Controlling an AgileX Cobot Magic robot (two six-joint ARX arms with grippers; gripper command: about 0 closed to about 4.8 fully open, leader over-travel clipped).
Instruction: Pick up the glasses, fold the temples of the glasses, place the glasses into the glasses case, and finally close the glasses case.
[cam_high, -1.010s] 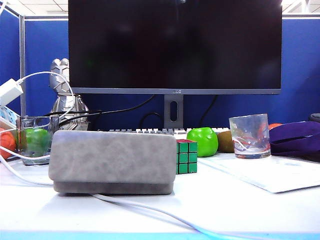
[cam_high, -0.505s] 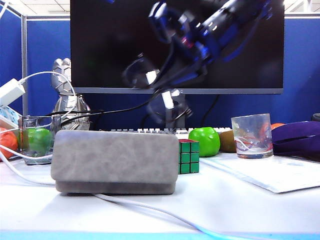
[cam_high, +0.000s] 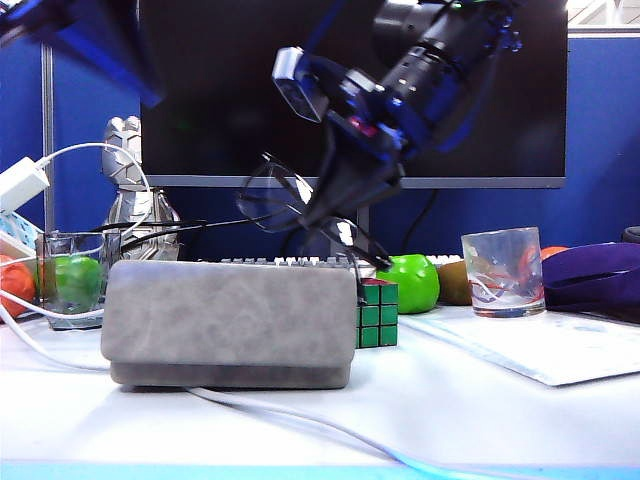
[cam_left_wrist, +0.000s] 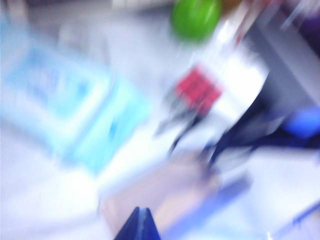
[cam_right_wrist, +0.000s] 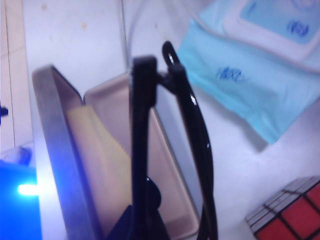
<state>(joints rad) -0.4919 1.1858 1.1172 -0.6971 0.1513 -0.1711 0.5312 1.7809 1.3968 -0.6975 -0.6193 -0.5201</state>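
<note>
The exterior view sits low at the table's front edge, looking level across the desk toward a monitor (cam_high: 350, 90), with the glasses case (cam_high: 228, 322) close in front. The right wrist view looks steeply down from close above, past the right gripper (cam_right_wrist: 142, 67), into the open glasses case (cam_right_wrist: 115, 165) and onto a Rubik's cube (cam_right_wrist: 292, 212). The left wrist view, heavily blurred, looks down from higher over the left gripper (cam_left_wrist: 139, 226). All three views share the cube and the case.
</note>
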